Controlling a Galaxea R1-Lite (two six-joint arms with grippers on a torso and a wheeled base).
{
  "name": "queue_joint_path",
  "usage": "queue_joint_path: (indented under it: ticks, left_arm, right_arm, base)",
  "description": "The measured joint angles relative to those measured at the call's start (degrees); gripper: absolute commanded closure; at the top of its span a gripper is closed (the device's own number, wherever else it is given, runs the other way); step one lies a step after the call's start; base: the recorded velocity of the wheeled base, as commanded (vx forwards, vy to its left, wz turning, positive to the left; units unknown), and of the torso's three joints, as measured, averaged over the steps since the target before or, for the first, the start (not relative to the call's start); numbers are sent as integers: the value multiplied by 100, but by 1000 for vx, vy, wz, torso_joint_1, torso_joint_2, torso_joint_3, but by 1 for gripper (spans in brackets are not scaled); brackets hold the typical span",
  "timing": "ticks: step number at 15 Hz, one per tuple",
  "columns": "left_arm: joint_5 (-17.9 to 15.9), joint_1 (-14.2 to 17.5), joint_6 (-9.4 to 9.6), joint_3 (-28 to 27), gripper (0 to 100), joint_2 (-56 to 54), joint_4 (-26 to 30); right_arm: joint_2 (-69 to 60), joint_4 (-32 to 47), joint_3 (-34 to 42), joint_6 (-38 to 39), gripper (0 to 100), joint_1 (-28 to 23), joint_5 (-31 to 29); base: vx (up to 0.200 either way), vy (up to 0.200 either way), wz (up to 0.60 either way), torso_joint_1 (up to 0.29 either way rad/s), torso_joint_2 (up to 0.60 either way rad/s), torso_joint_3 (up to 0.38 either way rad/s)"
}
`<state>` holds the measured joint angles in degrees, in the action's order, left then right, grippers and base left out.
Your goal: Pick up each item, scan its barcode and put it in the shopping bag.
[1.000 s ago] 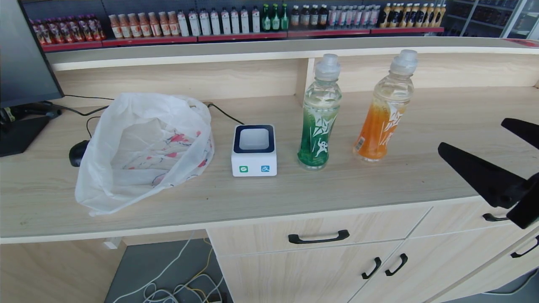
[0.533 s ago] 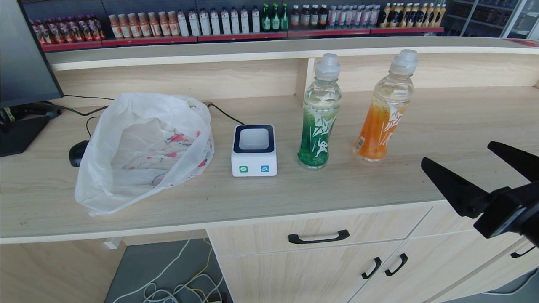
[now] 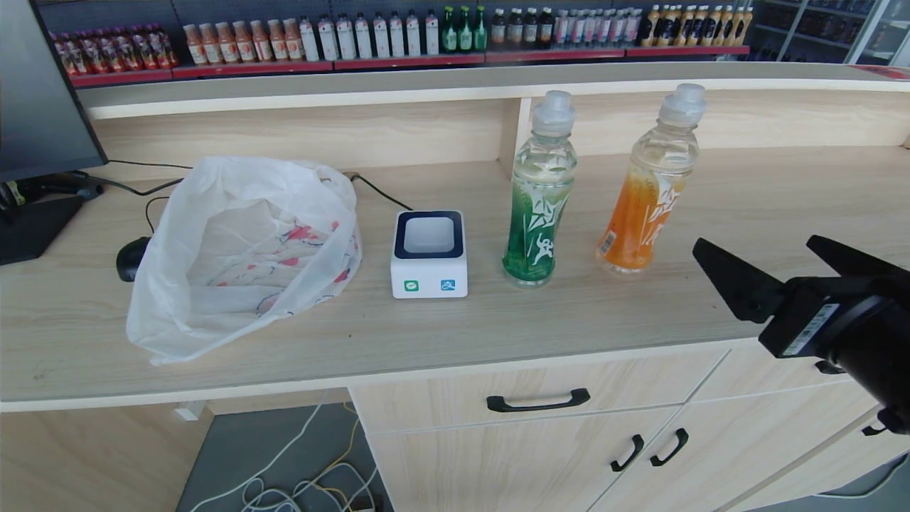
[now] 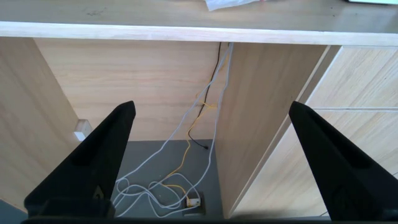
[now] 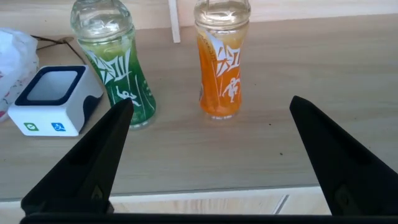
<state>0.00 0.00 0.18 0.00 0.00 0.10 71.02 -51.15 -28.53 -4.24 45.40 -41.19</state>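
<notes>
Left gripper [image 4: 211,106]: fingers wide apart, nothing between them. It sits below counter level, nearer than the scanner [image 3: 429,252] and off to its left, facing the open recess under the counter [image 3: 426,327]. Loose cables [image 4: 174,186] lie on the floor in there.

Right gripper [image 3: 753,242]: fingers spread, holding nothing. It hangs at the counter's front edge, well to the scanner's right and nearer than it. In the right wrist view the gripper [image 5: 209,102] points at both bottles, touching neither.

Drawer handle [image 3: 538,402]: on the cabinet front, below the scanner and slightly right.

Scanner: white box with a dark-framed window facing up, flat on the counter.

Green bottle [image 3: 538,206]: upright, just right of the scanner, not touching it.

Orange bottle [image 3: 645,199]: upright, further right of the scanner, past the green one with a gap between them. Barcode patch is low on the side facing the scanner.

Shopping bag [image 3: 242,249]: white plastic, mouth open, slumped on the counter just left of the scanner. Can't tell if they touch.

Mouse [image 3: 130,257]: left of the scanner, beyond the bag, partly hidden by it.

Monitor [image 3: 35,92]: far left of the scanner, further back.

Black cable [image 3: 380,190]: runs from behind the scanner towards the bag.

Drinks shelf [image 3: 398,35]: well behind the scanner, past the raised back ledge.
</notes>
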Motion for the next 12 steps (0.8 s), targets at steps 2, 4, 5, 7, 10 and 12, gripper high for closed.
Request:
queue_joint_path:
  ticks: [2,4,5,7,10,12]
  left_arm:
    - [0,0,0,0,0,0,0]
    - [0,0,0,0,0,0,0]
    - [0,0,0,0,0,0,0]
    - [0,0,0,0,0,0,0]
    - [0,0,0,0,0,0,0]
    - [0,0,0,0,0,0,0]
  right_arm:
    - [249,-5,-282,-27,0,0,9]
    - [463,0,-400,-38,0,7,33]
    - [568,2,-457,-24,0,7,52]
    - [828,-88,-636,-11,0,18,180]
    - [1315,-627,-920,-29,0,46,383]
    - [1624,-903,-1056,0,0,72,449]
  base:
    - [0,0,0,0,0,0]
    - [0,0,0,0,0,0]
    - [0,0,0,0,0,0]
    - [0,0,0,0,0,0]
    - [0,0,0,0,0,0]
    - [0,0,0,0,0,0]
